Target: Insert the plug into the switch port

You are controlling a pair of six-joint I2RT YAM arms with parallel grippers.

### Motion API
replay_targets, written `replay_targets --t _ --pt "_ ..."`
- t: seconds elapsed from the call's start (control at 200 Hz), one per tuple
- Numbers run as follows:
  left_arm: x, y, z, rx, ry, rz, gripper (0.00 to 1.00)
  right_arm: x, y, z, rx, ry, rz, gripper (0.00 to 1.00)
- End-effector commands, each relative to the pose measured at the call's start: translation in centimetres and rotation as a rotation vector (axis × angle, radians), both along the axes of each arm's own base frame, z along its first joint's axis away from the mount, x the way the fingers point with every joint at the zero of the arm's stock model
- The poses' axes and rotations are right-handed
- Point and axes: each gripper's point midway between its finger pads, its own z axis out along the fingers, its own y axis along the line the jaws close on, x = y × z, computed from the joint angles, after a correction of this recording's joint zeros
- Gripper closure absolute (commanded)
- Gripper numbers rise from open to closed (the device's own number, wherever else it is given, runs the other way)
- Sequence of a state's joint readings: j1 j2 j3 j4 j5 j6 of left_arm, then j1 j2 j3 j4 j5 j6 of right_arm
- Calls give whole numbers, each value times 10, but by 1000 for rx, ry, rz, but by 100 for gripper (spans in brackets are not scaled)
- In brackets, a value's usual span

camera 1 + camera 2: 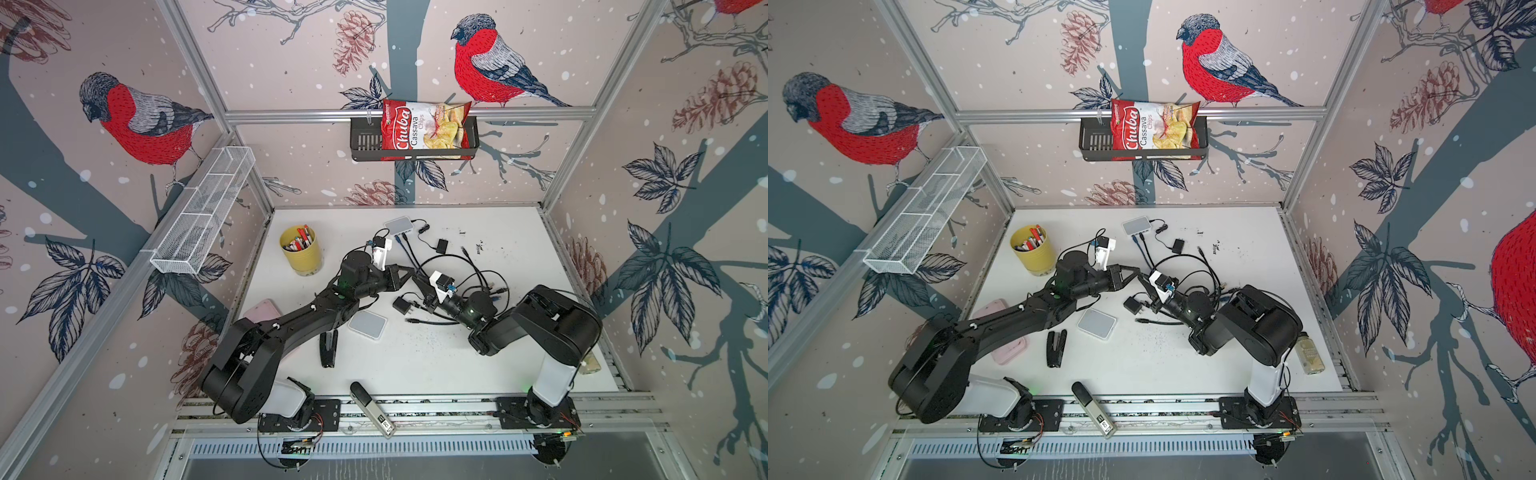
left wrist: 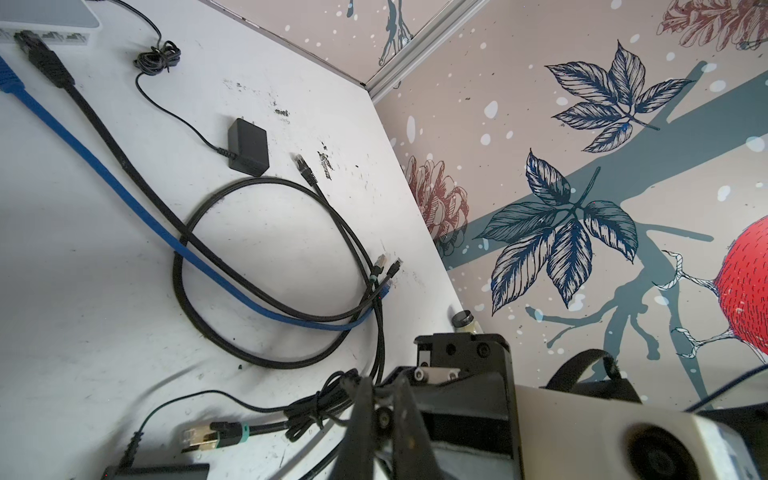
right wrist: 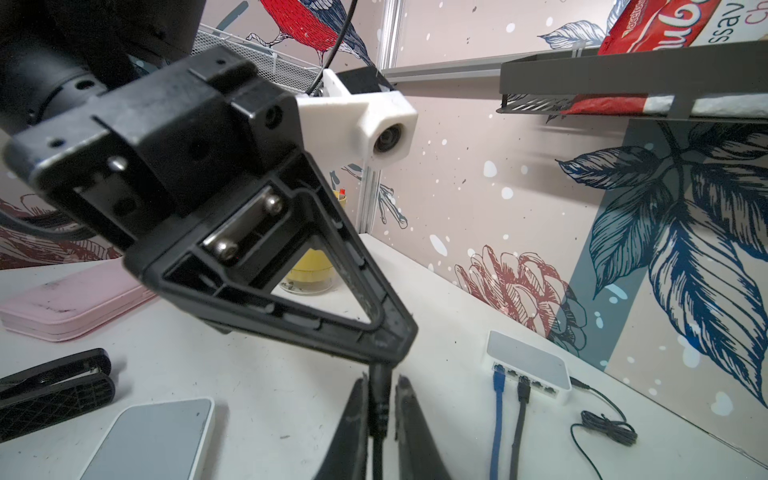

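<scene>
Both hands meet over the middle of the desk, and the black Ethernet plug is held between them, above the surface. The right hand is clamped on the plug's ribbed boot, which lies lengthwise between the fingers. The left hand is pinched together on the same piece, just beyond the right fingertips. The plug's long axis runs along the line from one hand to the other, roughly across the desk (its tip is buried in the left hand, so which way it faces cannot be told).

The white switch lies well apart from the hands, near the desk's far edge, with its port row facing the arms. A blue cable and a black cable are seated in two ports with an empty one between them, and the ports beside them look free. Both cables trail over the desk between the switch and the hands. Looped black cables crowd the right side, and a black power adapter lies near the switch.
</scene>
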State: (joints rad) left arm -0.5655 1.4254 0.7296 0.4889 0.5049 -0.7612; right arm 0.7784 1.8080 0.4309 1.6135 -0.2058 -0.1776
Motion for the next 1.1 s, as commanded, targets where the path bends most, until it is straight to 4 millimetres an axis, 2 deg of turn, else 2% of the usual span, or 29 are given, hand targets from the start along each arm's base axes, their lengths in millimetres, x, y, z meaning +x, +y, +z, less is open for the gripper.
replay_targets --t 0.0,0.11,0.225,0.26,0.28,0.39,0.46,0.54,0.71,0.945,1.096 --pt "-1 -3 10 -32 -27 -15 100 -4 -5 26 80 -70 -6 92" --pt "-1 -2 9 -32 -25 -13 100 -3 -5 25 70 -71 -4 98" --pt "1 -1 5 -18 -18 -5 100 -4 -4 24 57 -67 -1 98" --pt "2 2 3 -7 -14 5 86 -5 -4 23 47 -60 3 98" --pt "3 5 2 -1 -10 16 74 -5 -3 21 35 -52 6 99" --pt "9 24 -1 37 -15 90 35 -1 1 5 -49 28 13 98" --pt "14 38 -1 86 -32 146 18 0 1 -4 -100 86 6 99" --pt "18 51 1 150 -61 192 5 3 -1 -15 -156 158 -13 99" --pt "20 75 -11 308 -43 260 4 5 -8 -32 -238 246 -38 98" --pt "7 102 -61 624 94 222 4 15 -23 -42 -262 402 -101 98" --pt "-3 120 -77 758 137 227 4 19 -30 -44 -289 469 -132 98"
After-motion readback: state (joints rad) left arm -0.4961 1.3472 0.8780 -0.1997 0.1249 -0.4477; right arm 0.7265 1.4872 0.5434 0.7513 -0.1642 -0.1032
